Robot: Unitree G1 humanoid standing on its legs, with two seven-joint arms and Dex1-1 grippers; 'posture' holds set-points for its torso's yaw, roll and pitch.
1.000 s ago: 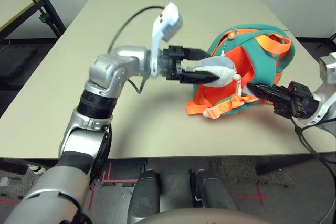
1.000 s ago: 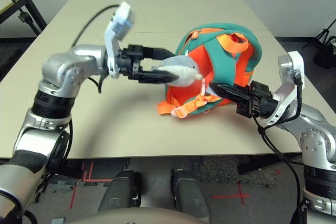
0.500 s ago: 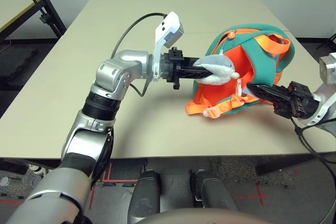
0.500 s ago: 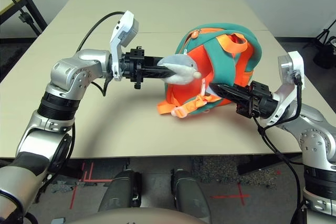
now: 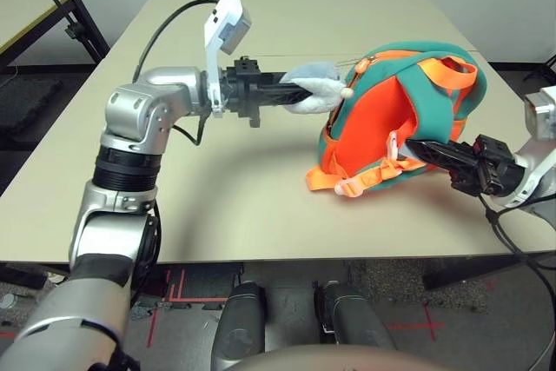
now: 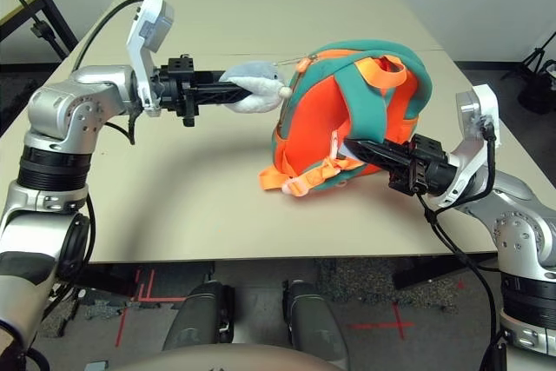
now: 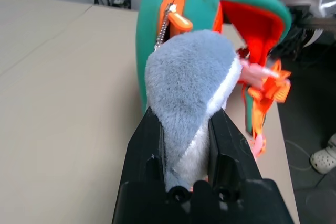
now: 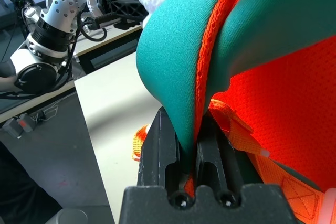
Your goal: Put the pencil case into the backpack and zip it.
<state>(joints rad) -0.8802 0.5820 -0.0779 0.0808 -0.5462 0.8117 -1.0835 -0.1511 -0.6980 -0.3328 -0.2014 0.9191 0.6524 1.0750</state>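
Now my left gripper (image 5: 300, 93) has its jaws clenched on the plush fish charm (image 5: 317, 96), where a second ago they stood open around it, and I've drawn it out leftward from the backpack (image 5: 408, 110) on the table (image 5: 261, 206). My right gripper (image 8: 191, 156) stays clamped on the bag's teal edge. The pencil case isn't visible, presumably inside; I judge I'm zipping.

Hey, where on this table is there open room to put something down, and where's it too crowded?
The table is bare along its near edge in front of the backpack, over its whole left side, and across the far end behind the bag. It's crowded at the backpack: the left gripper pinches the plush fish charm, the right gripper clamps the bag's edge.
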